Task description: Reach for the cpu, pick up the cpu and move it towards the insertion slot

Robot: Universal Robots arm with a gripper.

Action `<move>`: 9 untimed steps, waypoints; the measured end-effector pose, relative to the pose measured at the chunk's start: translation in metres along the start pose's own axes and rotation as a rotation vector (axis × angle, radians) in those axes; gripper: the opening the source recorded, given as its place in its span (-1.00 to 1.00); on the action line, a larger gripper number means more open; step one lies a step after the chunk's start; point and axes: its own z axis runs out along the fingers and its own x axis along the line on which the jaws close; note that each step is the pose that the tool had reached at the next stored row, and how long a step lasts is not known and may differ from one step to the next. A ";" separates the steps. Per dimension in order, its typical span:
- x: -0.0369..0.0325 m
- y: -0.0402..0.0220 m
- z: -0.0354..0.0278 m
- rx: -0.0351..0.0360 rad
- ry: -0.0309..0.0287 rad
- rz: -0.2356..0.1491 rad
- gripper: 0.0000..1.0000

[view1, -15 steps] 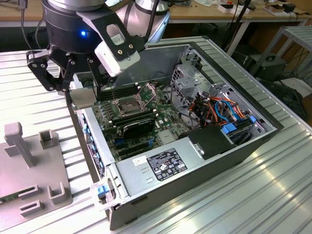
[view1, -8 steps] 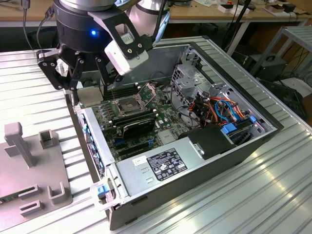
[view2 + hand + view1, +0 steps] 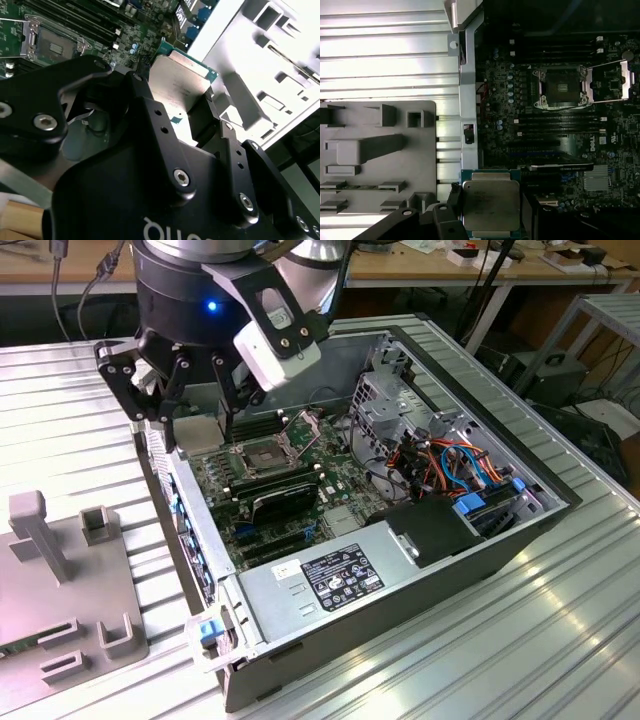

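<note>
My gripper (image 3: 200, 430) is shut on the cpu (image 3: 198, 437), a flat silver-beige square chip held between the black fingers (image 3: 168, 418). It hangs above the open computer case's wall at the exterior view's left, beside the motherboard. Both wrist views show the cpu (image 3: 177, 80) (image 3: 491, 202) clamped by its edges, its metal face towards the cameras. The insertion slot (image 3: 262, 455) is a square socket with a shiny frame and dark centre, and its frame stands open (image 3: 560, 87) (image 3: 52, 45). The socket lies a short way from the chip, further into the case.
A grey fixture plate (image 3: 60, 580) with upright holders lies on the ribbed table at the exterior view's left. Inside the case are a labelled power supply box (image 3: 320, 580), a black card (image 3: 285, 502), a metal drive cage (image 3: 400, 390) and coloured cables (image 3: 455, 460).
</note>
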 end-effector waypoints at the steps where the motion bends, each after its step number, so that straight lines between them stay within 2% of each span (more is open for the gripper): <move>1: -0.0030 0.0001 -0.0001 0.0001 0.0000 0.000 0.10; 4: -0.0112 0.0004 -0.0001 0.0001 0.0000 0.000 0.10; 9: -0.0199 0.0007 -0.0003 0.0001 0.0000 0.000 0.10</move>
